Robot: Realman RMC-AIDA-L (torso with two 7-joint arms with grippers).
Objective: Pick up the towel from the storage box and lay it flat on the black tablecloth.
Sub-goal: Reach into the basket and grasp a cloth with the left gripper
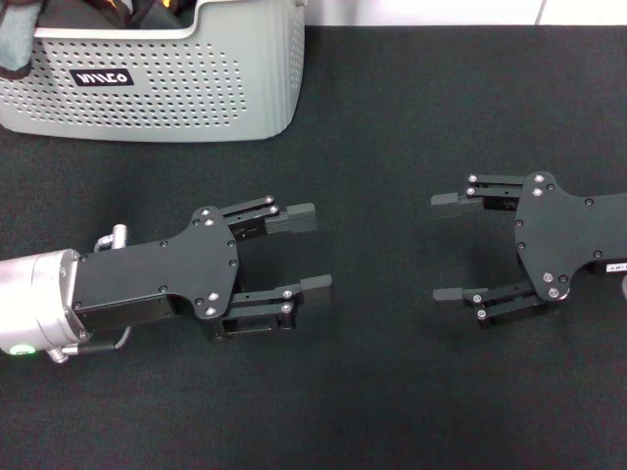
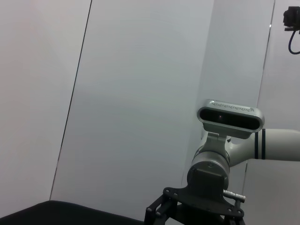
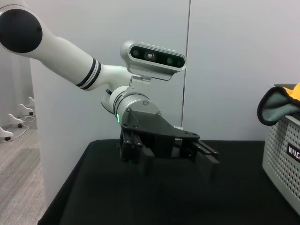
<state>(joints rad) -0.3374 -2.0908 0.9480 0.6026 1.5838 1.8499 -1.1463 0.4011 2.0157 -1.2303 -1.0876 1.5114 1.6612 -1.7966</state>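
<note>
i have the black tablecloth [image 1: 411,108] filling nearly the whole work surface, its far edge meeting a pale wall. at the far left corner sits the storage box [image 1: 196,93], its perforated front wall and small black label facing me. the towel [image 3: 276,105] is in the box, bunched up and hanging over the rim; in the right wrist view i see its grey-green face with a black edge and a strip of yellow behind it. in the head view only a grey fold of it shows at the far left corner of the box, with some dark fabric beside it inside the box.

my left gripper [image 1: 304,253] sits over the cloth near the left edge, well short of the box, pointing toward the middle, fingers spread wide with nothing between them. my right gripper [image 1: 443,247] is over the cloth toward the right edge, pointing back at the left one, fingers likewise spread and holding nothing. the two are apart, with bare cloth between them. the left wrist view shows wall panels, the right arm with its wrist camera [image 2: 230,118] and gripper, and a bit of the black cloth.
</note>
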